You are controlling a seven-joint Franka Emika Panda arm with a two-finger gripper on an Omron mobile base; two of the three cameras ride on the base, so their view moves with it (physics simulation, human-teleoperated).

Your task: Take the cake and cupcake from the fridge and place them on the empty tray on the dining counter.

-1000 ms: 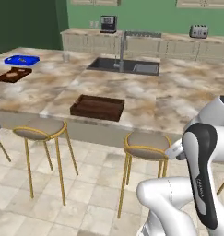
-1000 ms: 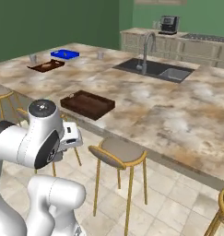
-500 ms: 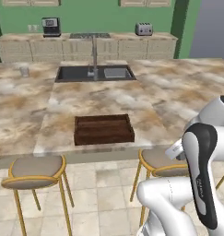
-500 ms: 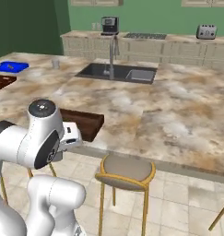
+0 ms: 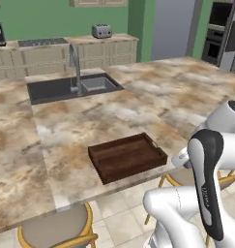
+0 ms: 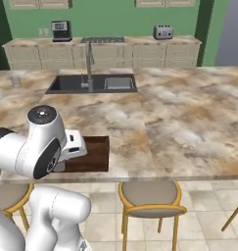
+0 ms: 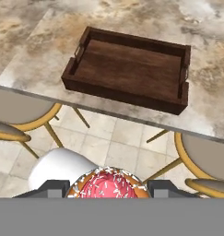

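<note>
- The cupcake, pink frosting with sprinkles, sits right between the gripper fingertips, which are clamped on its sides.
- It's over the floor and stools, short of the worktop edge.
- The wooden tray lies ahead near that edge, nothing in it.

No legible text, label, brand, number or sign appears in any view. A small dark marking runs along the black band of the robot arm in the left base view, too blurred to read. The coffee machine and the toaster on the far counter carry no readable lettering.
</note>
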